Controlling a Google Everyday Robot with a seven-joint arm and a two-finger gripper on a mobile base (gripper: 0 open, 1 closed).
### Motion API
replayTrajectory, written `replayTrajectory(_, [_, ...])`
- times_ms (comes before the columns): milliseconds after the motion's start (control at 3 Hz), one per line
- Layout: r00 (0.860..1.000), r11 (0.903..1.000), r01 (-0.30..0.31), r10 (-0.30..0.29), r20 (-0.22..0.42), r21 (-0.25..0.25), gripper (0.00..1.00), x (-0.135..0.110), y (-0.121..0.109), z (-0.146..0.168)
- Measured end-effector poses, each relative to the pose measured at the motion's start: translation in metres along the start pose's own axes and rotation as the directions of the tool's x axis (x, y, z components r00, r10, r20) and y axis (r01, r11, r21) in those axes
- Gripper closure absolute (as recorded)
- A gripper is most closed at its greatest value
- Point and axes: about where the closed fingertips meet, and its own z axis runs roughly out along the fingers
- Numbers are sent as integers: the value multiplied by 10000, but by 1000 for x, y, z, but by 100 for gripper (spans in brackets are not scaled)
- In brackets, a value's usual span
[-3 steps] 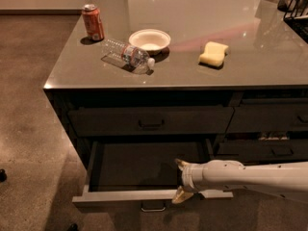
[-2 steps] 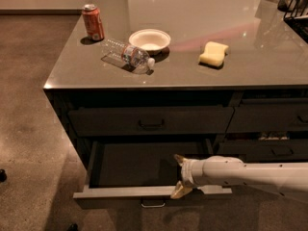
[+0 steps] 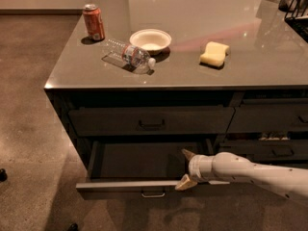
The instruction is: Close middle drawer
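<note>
The middle drawer (image 3: pixel 115 187) stands pulled out low in the counter's left side. Above it sit a can (image 3: pixel 93 22), a bottle (image 3: pixel 129 56) lying on its side, a bowl (image 3: pixel 150 40) and a sponge (image 3: pixel 214 54). At the drawer's right end the gripper (image 3: pixel 186 168) gapes wide, holding nothing, its lower finger at the front lip.

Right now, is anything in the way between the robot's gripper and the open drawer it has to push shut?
Nothing visible. The gripper is open at the front edge of the middle drawer, right of its handle, one finger over the tray. Nothing seen in the tray blocks it.
</note>
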Motion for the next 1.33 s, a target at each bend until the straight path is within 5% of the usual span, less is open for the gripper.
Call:
replayTrajectory(667, [9958,9982,-377,337,846,457,10,5,-1,-29])
replayTrajectory(1000, [9804,9993,-269,213,1957,260,12,-5,42,-70])
replayTrajectory(1333, [9655,9993,-304,344,2583,-196,35,-1,74,-87])
